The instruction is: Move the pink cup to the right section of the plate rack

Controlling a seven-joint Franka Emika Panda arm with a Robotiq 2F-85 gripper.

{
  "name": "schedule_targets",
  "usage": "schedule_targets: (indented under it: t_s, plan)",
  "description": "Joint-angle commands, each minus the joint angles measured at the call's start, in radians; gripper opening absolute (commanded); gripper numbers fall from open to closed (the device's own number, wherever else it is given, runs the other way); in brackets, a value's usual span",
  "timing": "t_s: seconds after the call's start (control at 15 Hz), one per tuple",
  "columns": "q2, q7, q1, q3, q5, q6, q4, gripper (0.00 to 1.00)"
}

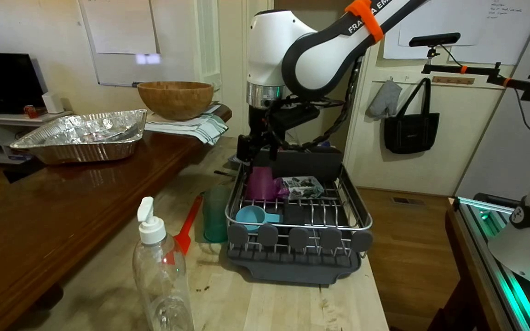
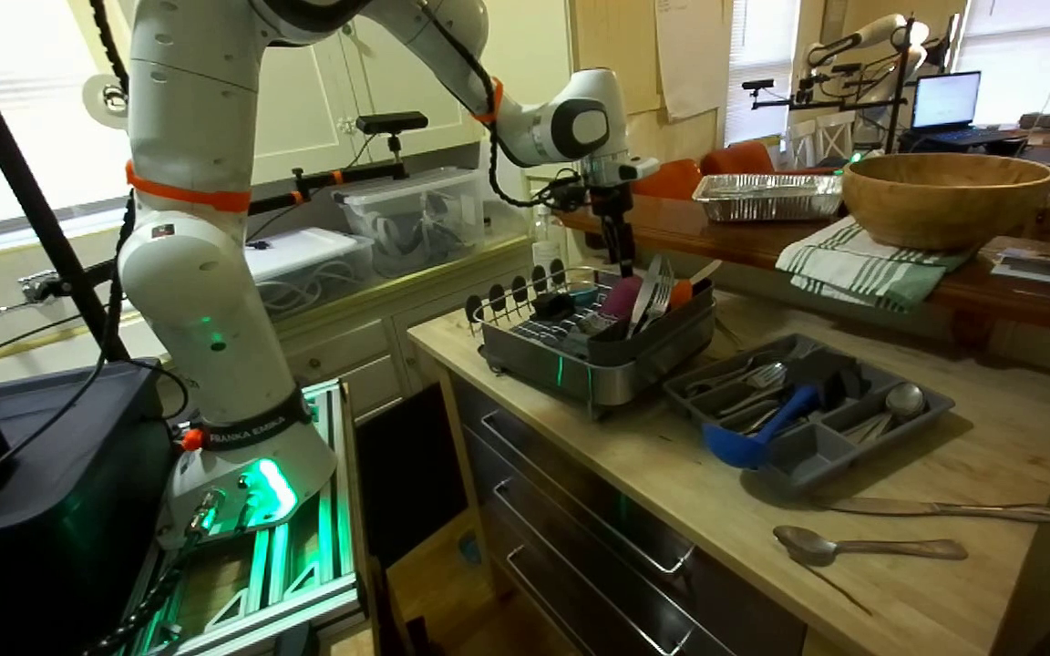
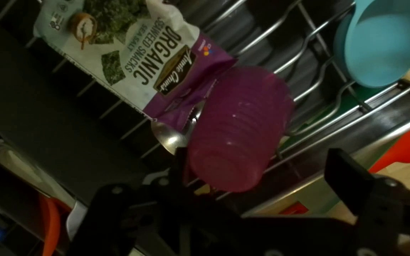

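Grey rack [image 2: 616, 381] w/ pink cup [image 3: 240, 128], snack pkt [image 3: 137, 60]

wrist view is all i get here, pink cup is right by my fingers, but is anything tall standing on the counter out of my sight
Observer: Yes. In an exterior view, a clear pump bottle stands upright on the counter, apart from the plate rack.
Operator: ok, and i only catch an orange piece past the dark grey wall, what else sticks up over there
Observer: In an exterior view, a metal fork rises tines up from the utensil holder, showing right beside the pink cup in that picture.
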Motion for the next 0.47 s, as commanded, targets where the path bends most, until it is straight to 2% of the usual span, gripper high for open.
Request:
schedule_targets:
  t_s: [0.0, 0.33, 0.4]
  plan:
    - [-0.054, -0.03, 0.017, -0.007, 0.033, -0.05, 0.0, 1.0]
    - [-0.182, -0.09, 0.022, 0.022, 0.041, -0.015, -0.052, 1.0]
    - [-0.121, -0.045, 0.027, 0.006, 0.01, -0.012, 0.0, 1.0]
